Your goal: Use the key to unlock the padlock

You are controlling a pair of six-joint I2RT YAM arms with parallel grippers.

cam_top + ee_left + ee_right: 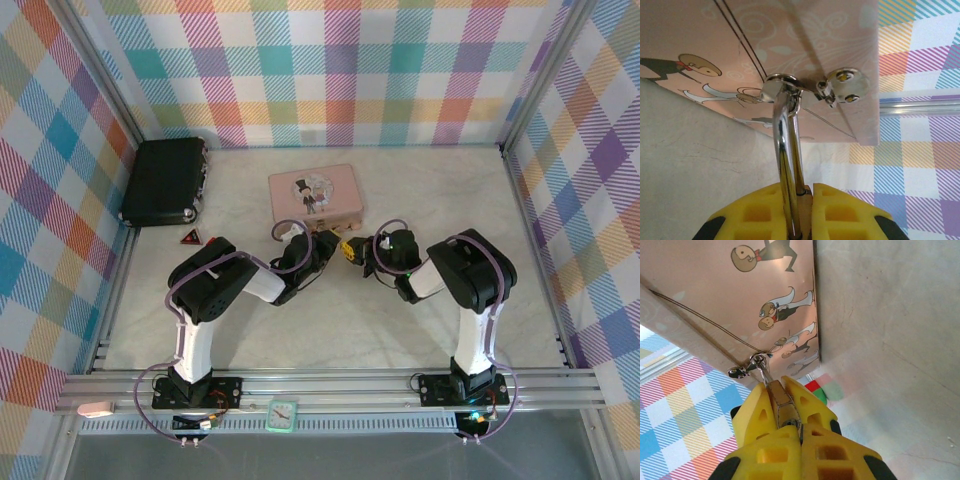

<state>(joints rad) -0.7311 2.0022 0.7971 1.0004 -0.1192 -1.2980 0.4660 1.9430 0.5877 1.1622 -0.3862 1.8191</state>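
Your right pincer (776, 388) is clenched on what looks like the key in the padlock (782, 407) at the clasp (741, 371) of the pink tin (705, 285). Your left pincer (799, 189) grips the padlock's brass body. Pull unevenly and it may twist free.

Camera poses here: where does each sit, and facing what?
Top external: above and behind, looking down on the pale table; both arms, left pincer and right pincer at the pink rectangular tin.
Left wrist: on the wrist, facing the tin's clasp; yellow fingers clamp the padlock's brass body.
Right wrist: likewise; fingers clamp what looks like the key in the tiny brass padlock.
Shared: all show the tin.
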